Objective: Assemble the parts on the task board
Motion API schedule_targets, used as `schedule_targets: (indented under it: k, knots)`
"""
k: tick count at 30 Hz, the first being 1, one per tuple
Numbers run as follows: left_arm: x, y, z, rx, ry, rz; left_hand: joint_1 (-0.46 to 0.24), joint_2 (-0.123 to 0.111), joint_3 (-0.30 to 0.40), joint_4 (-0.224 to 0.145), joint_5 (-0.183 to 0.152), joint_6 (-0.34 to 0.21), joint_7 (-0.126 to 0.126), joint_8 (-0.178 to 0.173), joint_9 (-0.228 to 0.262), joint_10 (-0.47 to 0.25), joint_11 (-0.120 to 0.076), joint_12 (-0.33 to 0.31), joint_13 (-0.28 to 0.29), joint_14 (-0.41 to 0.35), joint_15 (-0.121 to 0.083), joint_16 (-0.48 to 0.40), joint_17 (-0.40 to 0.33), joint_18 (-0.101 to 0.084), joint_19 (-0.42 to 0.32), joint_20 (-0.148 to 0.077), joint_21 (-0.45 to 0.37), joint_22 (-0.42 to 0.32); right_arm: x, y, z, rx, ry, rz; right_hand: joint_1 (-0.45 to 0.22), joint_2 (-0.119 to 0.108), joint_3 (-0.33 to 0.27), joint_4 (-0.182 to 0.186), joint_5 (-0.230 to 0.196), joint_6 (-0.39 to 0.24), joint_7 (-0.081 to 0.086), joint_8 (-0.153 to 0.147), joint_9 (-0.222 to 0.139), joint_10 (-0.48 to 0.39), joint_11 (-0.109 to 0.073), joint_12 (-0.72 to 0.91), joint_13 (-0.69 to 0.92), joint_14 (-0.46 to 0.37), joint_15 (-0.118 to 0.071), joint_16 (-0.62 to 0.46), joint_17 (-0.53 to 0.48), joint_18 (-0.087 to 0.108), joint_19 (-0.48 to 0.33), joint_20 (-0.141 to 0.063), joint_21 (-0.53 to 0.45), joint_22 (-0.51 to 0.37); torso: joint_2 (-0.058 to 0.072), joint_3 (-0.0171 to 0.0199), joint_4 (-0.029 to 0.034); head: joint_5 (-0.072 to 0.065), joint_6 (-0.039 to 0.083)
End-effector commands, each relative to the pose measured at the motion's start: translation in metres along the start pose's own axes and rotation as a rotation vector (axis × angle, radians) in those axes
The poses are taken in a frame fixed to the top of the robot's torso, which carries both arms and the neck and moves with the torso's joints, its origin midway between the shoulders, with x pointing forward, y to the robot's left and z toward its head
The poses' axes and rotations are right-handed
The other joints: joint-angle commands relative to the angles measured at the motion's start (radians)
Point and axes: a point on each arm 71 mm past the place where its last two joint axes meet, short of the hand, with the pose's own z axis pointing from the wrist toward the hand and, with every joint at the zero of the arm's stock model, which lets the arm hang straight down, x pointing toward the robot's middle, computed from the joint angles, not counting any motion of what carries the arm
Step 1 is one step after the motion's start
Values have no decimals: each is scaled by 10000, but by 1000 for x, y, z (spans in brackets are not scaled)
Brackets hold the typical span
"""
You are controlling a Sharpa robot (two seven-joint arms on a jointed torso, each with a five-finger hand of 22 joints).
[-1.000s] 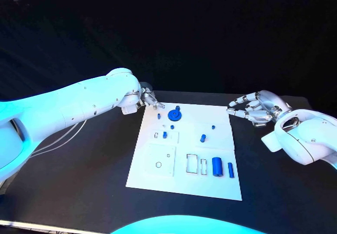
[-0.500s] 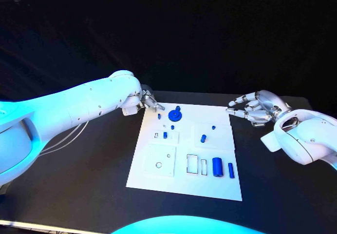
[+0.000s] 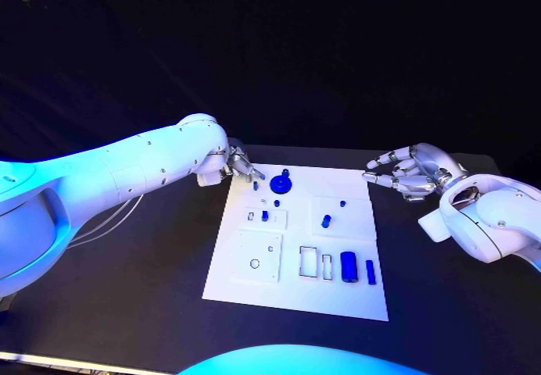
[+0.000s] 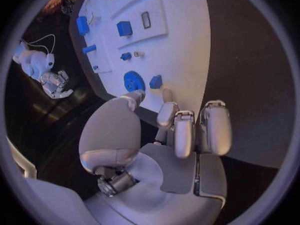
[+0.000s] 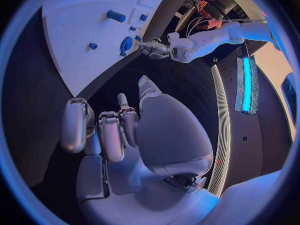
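Both hands empty at the far corners of the task board, parts lying on it.

Your left hand (image 3: 234,164) has its fingers (image 4: 177,130) loosely curled and apart, holding nothing, hovering over the far left corner of the task board (image 3: 338,293), close to a small blue part (image 4: 155,81) and the blue gear (image 3: 281,184) just beyond it. Your right hand (image 3: 408,176) also has its fingers (image 5: 111,135) spread and empty, raised off the bench (image 3: 147,312) beside the board's far right corner. The board lies in the middle of the bench, long side running away from you. On it, a blue cylinder (image 3: 349,267) and a thin blue bar (image 3: 371,272) lie side by side near its near right edge; smaller blue pieces (image 3: 326,221) sit around its middle.
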Motion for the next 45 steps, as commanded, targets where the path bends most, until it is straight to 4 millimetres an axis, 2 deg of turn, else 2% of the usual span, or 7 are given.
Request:
schedule_targets:
  k: [1,14,31,33,38,41,45]
  knots:
    - [3,-4,0,222,349,-26,-55,27,-46,-9,-40,28,60,-57,-9,-48,26,-12,7,1052,49,55,2615,119,-12,63,-47,3,1,1,0,-158,18,-10,96,-34,23,-28,-31,-86,4,58,-12,-73,8,-29,602,673,-70,-67,1068,138,-42,-2,-66,575,-6,3,7,16,-33]
    - [6,-3,2,230,543,-27,109,95,-27,-26,-33,60,52,-59,-23,-14,19,33,61,1059,46,65,2634,116,-7,73,-39,24,1,1,1,-158,40,-13,96,-34,23,-28,-31,-86,4,58,-12,-73,8,-29,602,673,-70,-67,1068,138,-42,-2,-66,575,-8,6,15,34,-27]
    - [9,-4,3,232,732,81,463,368,76,-28,43,120,48,-83,-66,-9,14,67,69,1059,44,65,2634,114,-6,82,-32,46,1,1,1,-151,28,-15,103,-12,33,-15,-30,-85,3,73,-13,-57,6,-18,617,676,-73,-66,1084,134,-33,-4,-59,585,-5,8,9,64,-39]
    - [9,-4,3,241,727,71,582,497,135,-32,53,174,32,-65,-68,11,4,89,96,1059,37,65,2634,115,-7,85,-31,49,1,1,1,-156,22,-15,103,-12,33,-15,-30,-85,3,73,-13,-57,6,-18,617,676,-73,-66,1084,134,-33,-4,-59,585,-3,8,10,56,-43]
    - [10,-5,3,283,789,-27,1543,1063,901,-123,88,282,-142,393,249,37,-158,124,118,1059,-96,65,2634,120,-8,-4,-33,63,1,2,1,-162,28,-16,104,-9,35,-14,-29,-85,2,74,-13,-54,6,-15,620,677,-73,-65,1088,133,-33,-5,-58,585,-8,6,-4,57,-55]
    - [10,-5,3,335,868,-102,1873,1033,1407,-118,100,170,-182,603,453,48,-189,134,117,1059,-129,65,2634,116,-4,-36,-34,77,1,1,1,-158,24,-17,106,18,46,-5,-27,-81,1,85,-14,-44,4,-8,630,682,-75,-61,1104,128,-18,-6,-40,600,-8,6,-1,39,-60]
    - [11,-6,2,527,969,-244,2332,891,2648,-391,106,59,-243,1036,878,91,-248,151,132,1059,-178,65,2634,113,-2,-82,-39,94,1,1,2,-154,30,-18,106,18,46,-5,-27,-81,1,85,-14,-44,4,-8,630,682,-75,-61,1104,128,-18,-6,-40,600,-12,2,0,44,-66]
